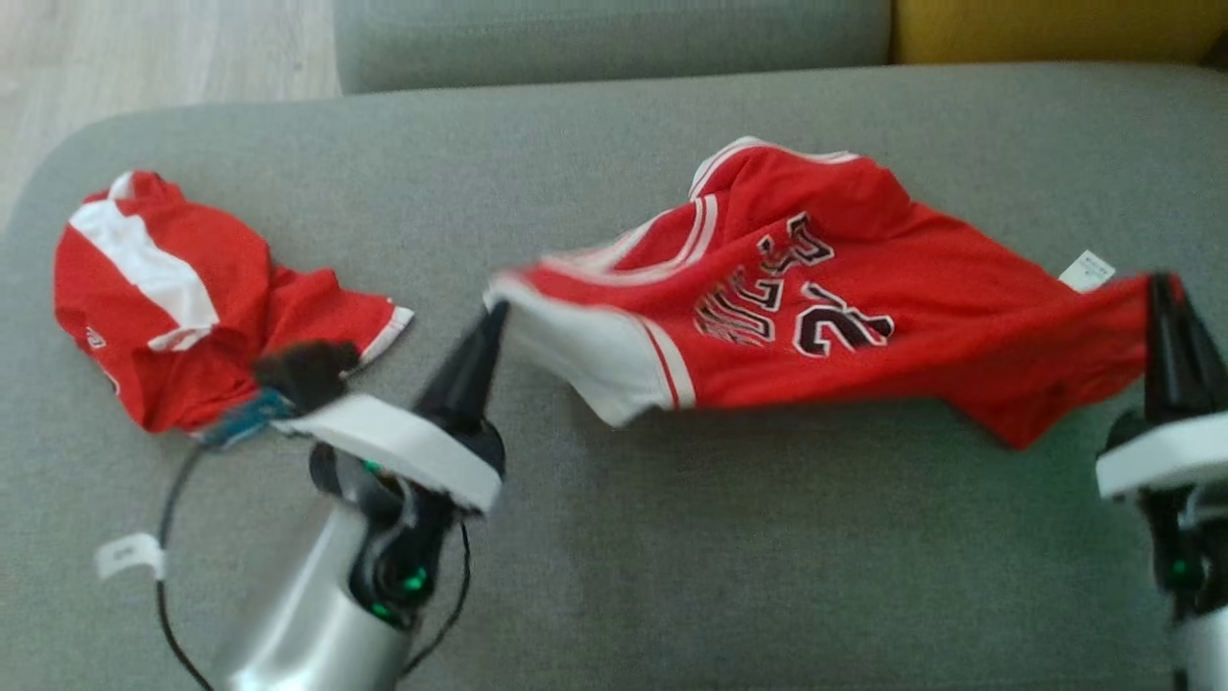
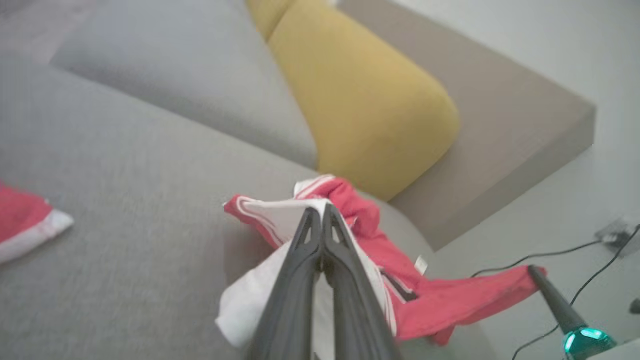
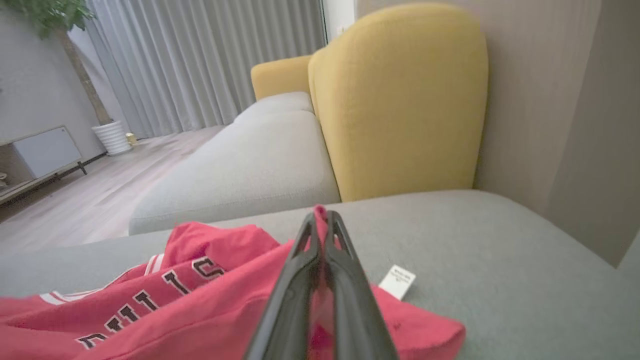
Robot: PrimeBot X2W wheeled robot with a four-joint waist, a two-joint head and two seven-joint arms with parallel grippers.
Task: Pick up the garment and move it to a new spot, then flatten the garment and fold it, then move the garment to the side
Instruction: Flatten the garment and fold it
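Note:
The garment (image 1: 844,307) is a red basketball jersey with white trim and dark lettering, stretched across the grey sofa seat (image 1: 672,537) between my two grippers. My left gripper (image 1: 497,309) is shut on its white-edged left end, seen up close in the left wrist view as fingers (image 2: 305,250) pinching white cloth (image 2: 280,220). At the right, my right gripper (image 1: 1163,280) is shut on the red corner; in the right wrist view that gripper (image 3: 320,216) has red fabric (image 3: 200,295) pinched between its tips. The cloth hangs slightly off the seat and casts a shadow beneath.
A second red and white garment (image 1: 192,297) lies crumpled at the seat's left end. A yellow backrest (image 2: 365,95) and grey seat section are behind. A white care tag (image 1: 1087,270) sticks out of the jersey. Cables (image 2: 550,255) run on the floor beyond the sofa.

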